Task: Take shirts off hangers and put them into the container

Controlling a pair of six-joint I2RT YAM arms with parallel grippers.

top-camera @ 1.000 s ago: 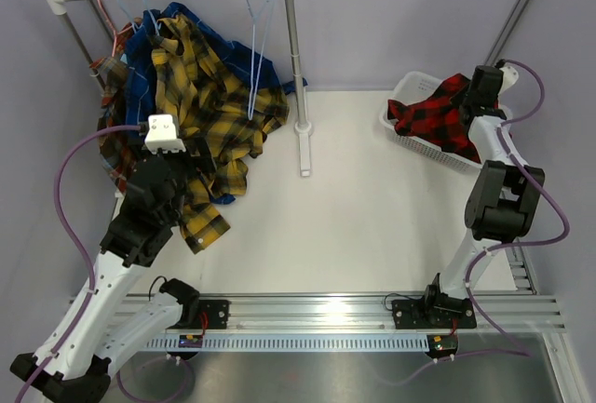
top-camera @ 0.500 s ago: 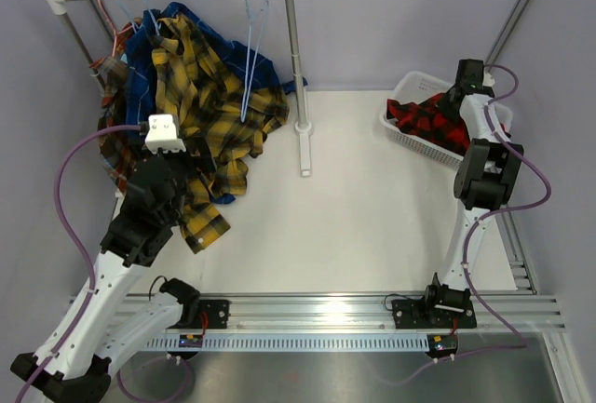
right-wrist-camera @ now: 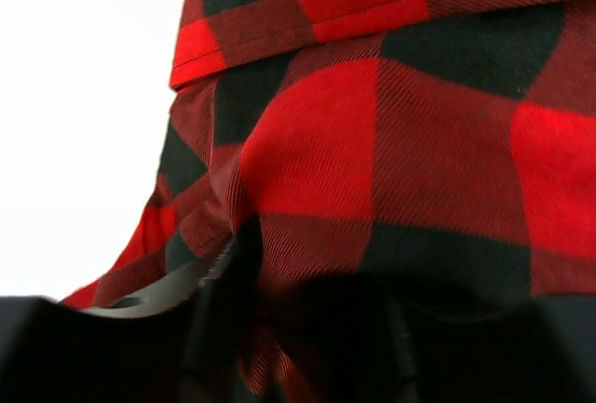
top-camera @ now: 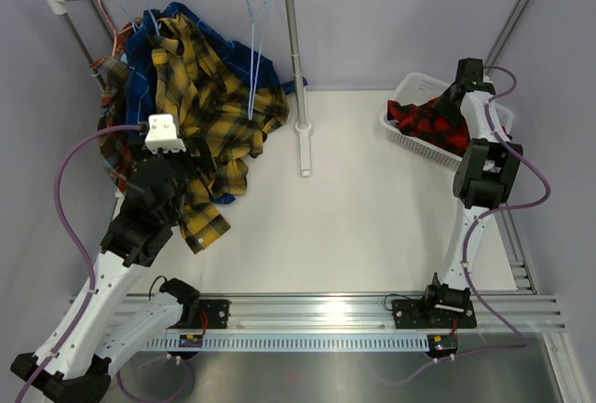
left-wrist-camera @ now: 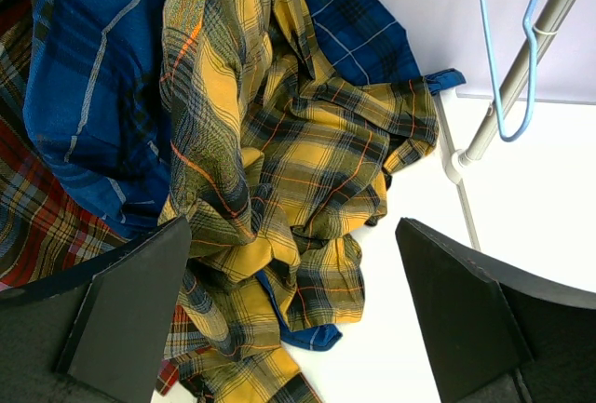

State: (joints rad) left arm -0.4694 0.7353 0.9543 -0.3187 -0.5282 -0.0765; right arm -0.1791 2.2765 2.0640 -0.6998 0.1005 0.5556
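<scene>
One red-and-black shirt (top-camera: 428,124) lies bunched in the container (top-camera: 416,148), whose long axis runs diagonally, under the right fingers (top-camera: 463,82). Beyond the wide-apart left fingers (left-wrist-camera: 130,310), the yellow-and-black shirt (left-wrist-camera: 298,170) hangs lengthwise, crumpled. In the right wrist view, red-and-black cloth covers the fingers; whether they grip it, I cannot tell.

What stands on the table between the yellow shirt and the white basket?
Only the rack's upright post with its floor bar stands there; otherwise bare white table, as the top view shows.
</scene>
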